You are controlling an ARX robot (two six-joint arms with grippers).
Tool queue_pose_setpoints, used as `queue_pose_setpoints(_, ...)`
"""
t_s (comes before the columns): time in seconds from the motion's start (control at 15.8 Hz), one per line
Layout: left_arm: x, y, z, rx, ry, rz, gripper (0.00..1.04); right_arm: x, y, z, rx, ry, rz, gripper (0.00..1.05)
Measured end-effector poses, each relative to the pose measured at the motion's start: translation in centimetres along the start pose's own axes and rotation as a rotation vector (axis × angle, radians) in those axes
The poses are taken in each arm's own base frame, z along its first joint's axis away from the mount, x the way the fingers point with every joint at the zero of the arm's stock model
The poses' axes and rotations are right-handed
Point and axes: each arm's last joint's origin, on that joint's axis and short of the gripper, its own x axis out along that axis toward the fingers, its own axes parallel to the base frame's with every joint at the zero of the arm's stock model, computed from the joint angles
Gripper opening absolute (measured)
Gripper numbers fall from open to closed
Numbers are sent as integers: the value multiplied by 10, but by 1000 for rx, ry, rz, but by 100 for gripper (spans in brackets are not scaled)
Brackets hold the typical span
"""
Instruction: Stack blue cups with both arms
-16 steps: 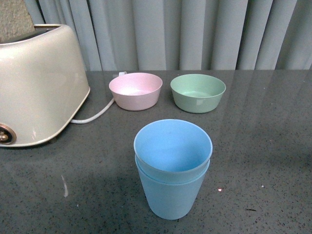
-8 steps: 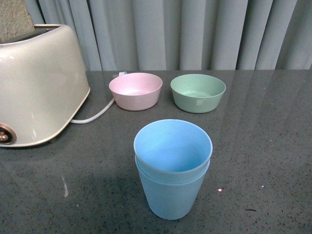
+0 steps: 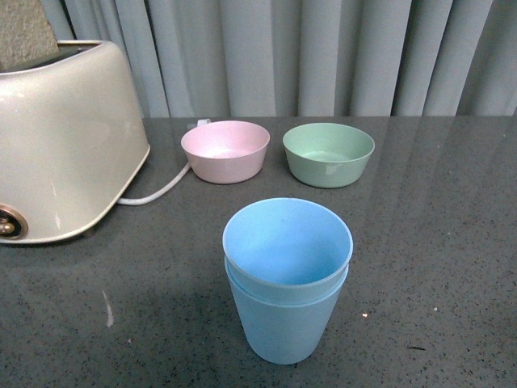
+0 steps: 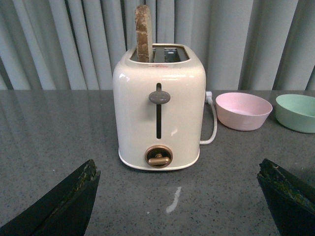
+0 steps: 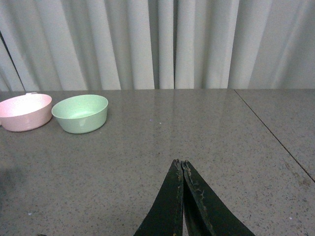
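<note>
The two blue cups (image 3: 287, 279) stand upright near the table's front edge in the front view, one nested inside the other, the inner rim a little above the outer rim. No gripper shows in the front view. My left gripper (image 4: 178, 169) is open and empty, its black fingers (image 4: 74, 196) wide apart over bare table in front of the toaster. My right gripper (image 5: 181, 163) is shut on nothing, its tips pressed together above bare table. The cups show in neither wrist view.
A cream toaster (image 3: 60, 137) with a slice of bread and a white cord stands at the left; it also shows in the left wrist view (image 4: 158, 105). A pink bowl (image 3: 225, 150) and a green bowl (image 3: 328, 153) sit behind the cups. Grey curtains hang behind.
</note>
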Motion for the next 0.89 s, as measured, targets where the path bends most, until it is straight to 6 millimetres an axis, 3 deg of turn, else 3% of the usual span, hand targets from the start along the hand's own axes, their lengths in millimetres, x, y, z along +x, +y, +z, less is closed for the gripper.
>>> queue_pose_setpoints(0.13,0,0,0,0,0,0,98,0,0,-9,0,-2,1,2)
queue_pose_setpoints(0.51,0,0,0,0,0,0,98,0,0,-9,-1,-5,0,4)
queue_pose_setpoints(0.57,0,0,0,0,0,0,98,0,0,-9,-1,-6,0,27)
queue_pose_setpoints(0.7,0,0,0,0,0,0,98,0,0,-9,-1,-6,0,100)
queue_pose_setpoints(0.89,0,0,0,0,0,0,98,0,0,-9,-1,-5,0,98)
